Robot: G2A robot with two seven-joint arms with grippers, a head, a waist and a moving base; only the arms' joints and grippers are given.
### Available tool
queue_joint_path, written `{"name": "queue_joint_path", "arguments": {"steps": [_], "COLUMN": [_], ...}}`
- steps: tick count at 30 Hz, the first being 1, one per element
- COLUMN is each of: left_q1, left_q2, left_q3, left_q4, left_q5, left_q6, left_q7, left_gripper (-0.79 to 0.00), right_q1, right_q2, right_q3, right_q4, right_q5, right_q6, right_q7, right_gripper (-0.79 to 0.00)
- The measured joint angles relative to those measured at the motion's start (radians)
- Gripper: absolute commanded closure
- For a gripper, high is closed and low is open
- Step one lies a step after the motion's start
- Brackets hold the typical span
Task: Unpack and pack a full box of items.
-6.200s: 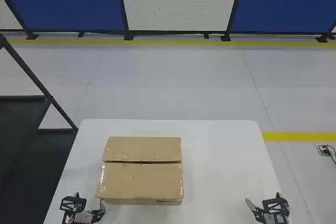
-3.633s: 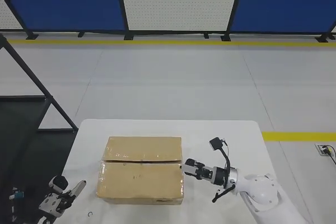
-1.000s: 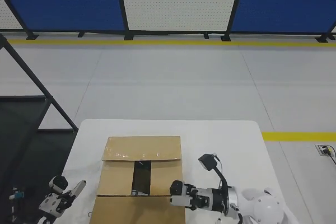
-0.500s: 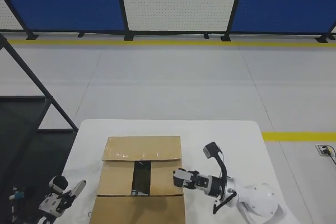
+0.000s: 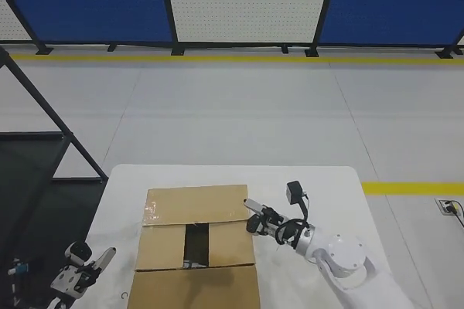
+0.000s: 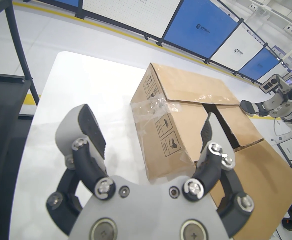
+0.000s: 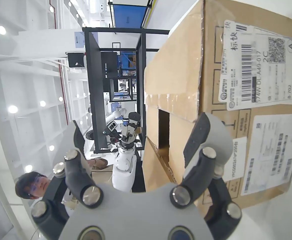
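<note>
A brown cardboard box [image 5: 197, 205] stands on the white table [image 5: 317, 193]. Its near top flap [image 5: 193, 290] lies folded out toward me, while the far flap [image 6: 193, 91] is still down. Between the two inner flaps a dark gap [image 5: 196, 246] shows. My right gripper [image 5: 253, 216] is open at the box's right side, level with the far flap's corner; the right wrist view has the labelled box wall [image 7: 235, 63] just past the gripper [image 7: 141, 126]. My left gripper [image 5: 89, 266] is open and holds nothing, low by the table's left front edge, apart from the box [image 6: 161, 131].
Torn clear tape [image 6: 156, 106] hangs at the box's left top corner. A black metal rack [image 5: 31, 154] stands on the floor left of the table. Bare table surface lies to the right of the box and behind it.
The box was shut; the right arm came in and the near flap now lies folded out. The right gripper has since moved from the near flap to the far flap's corner. The left gripper stays at the left edge.
</note>
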Motion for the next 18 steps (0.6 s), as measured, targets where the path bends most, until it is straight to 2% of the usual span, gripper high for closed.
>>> {"name": "queue_joint_path", "arguments": {"steps": [4, 9, 13, 18], "left_q1": [-0.004, -0.01, -0.014, -0.015], "left_q2": [0.001, 0.001, 0.001, 0.002], "left_q3": [0.001, 0.01, 0.018, 0.019], "left_q4": [-0.002, -0.006, -0.009, -0.008], "left_q5": [0.003, 0.009, 0.015, 0.018], "left_q6": [0.001, 0.001, 0.003, 0.006], "left_q7": [-0.006, -0.015, -0.015, -0.013], "left_gripper": [-0.785, -0.785, -0.785, -0.785], "right_q1": [-0.019, -0.042, -0.032, 0.004], "right_q2": [0.004, 0.008, 0.003, -0.011], "right_q3": [0.029, 0.05, 0.038, 0.006], "right_q4": [-0.027, -0.057, -0.035, 0.012], "right_q5": [0.018, 0.021, 0.027, 0.054], "right_q6": [-0.026, -0.004, 0.028, 0.009], "right_q7": [0.019, 0.037, 0.038, 0.046], "right_gripper": [-0.785, -0.785, -0.785, -0.785]}}
